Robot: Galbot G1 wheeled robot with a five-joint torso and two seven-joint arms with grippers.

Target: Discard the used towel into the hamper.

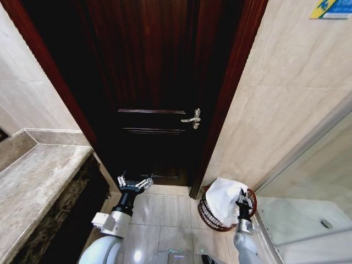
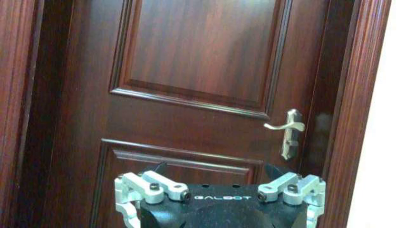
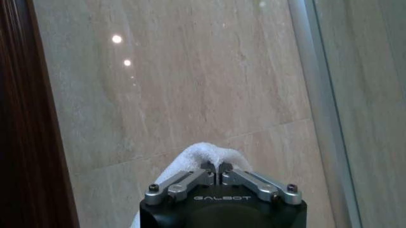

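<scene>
The white towel (image 1: 224,199) hangs into the hamper (image 1: 208,215), a small round reddish-brown wire basket on the floor by the door frame. My right gripper (image 1: 242,198) stands over the hamper's right rim, shut on a fold of the towel (image 3: 204,153); in the right wrist view the right gripper (image 3: 217,169) has its fingers pressed together with white cloth bulging past them. My left gripper (image 1: 135,182) hovers open in front of the dark wooden door, holding nothing, with its fingers (image 2: 152,186) spread wide in the left wrist view.
A dark wooden door (image 1: 154,82) with a silver lever handle (image 1: 193,119) faces me. A stone counter (image 1: 33,187) runs along the left. A glass shower partition (image 1: 308,181) and tiled wall (image 1: 286,99) close the right side. Light floor tiles (image 1: 165,220) lie between.
</scene>
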